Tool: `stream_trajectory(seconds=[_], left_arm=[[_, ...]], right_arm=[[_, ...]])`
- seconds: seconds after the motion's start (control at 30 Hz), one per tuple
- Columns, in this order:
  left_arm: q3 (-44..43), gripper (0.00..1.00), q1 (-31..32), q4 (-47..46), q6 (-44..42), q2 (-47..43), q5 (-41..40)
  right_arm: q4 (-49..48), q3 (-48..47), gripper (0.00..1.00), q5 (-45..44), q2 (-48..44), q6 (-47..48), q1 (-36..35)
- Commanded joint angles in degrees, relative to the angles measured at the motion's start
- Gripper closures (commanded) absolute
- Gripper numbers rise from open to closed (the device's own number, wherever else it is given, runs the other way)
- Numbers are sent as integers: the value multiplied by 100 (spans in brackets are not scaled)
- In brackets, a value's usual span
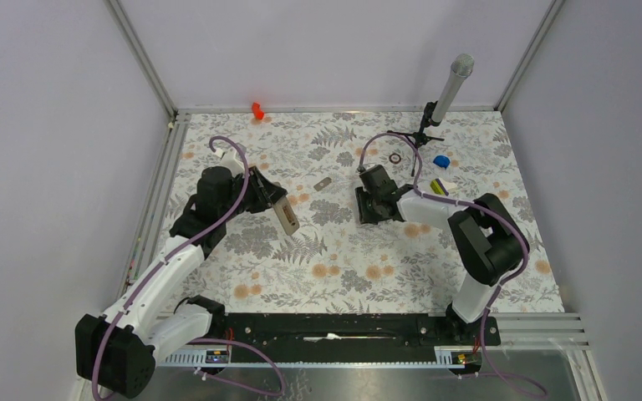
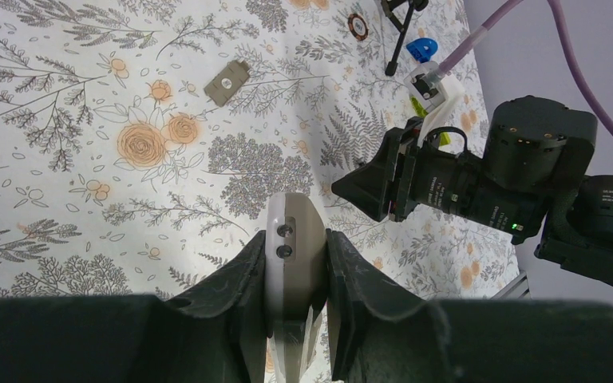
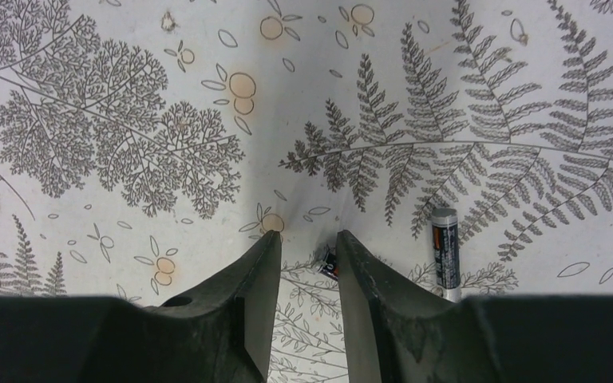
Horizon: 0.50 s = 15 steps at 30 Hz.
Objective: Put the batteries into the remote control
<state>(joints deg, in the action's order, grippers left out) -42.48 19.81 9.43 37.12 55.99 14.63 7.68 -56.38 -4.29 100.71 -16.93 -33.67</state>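
Note:
My left gripper (image 1: 277,209) is shut on the white remote control (image 1: 285,215) and holds it above the table, left of centre. In the left wrist view the remote control (image 2: 294,239) stands edge-on between my fingers, with two small dark dots near its tip. My right gripper (image 3: 307,239) is open and low over the cloth, right of centre in the top view (image 1: 366,206). One dark battery (image 3: 444,251) lies just outside its right finger. A second battery (image 3: 329,263) peeks out against that finger's inner edge, mostly hidden. Neither battery shows in the top view.
A small grey cover plate (image 1: 323,184) lies between the arms, also in the left wrist view (image 2: 229,81). A dark ring (image 1: 394,158), a blue piece (image 1: 441,161), a yellow-green bar (image 1: 439,185) and a microphone stand (image 1: 451,88) are at the back right. A red object (image 1: 257,109) sits by the back wall.

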Motion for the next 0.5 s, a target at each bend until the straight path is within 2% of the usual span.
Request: stream_trajectory(seconds=[0.0, 0.27, 0.47], left_arm=[[55, 100, -39, -341, 29, -62, 134], [56, 100, -48, -408, 68, 15, 180], [73, 100, -53, -433, 94, 19, 186]], right_arm=[[210, 234, 61, 250, -222, -137, 15], [457, 302, 60, 368, -465, -279, 10], [687, 156, 63, 269, -548, -409, 10]])
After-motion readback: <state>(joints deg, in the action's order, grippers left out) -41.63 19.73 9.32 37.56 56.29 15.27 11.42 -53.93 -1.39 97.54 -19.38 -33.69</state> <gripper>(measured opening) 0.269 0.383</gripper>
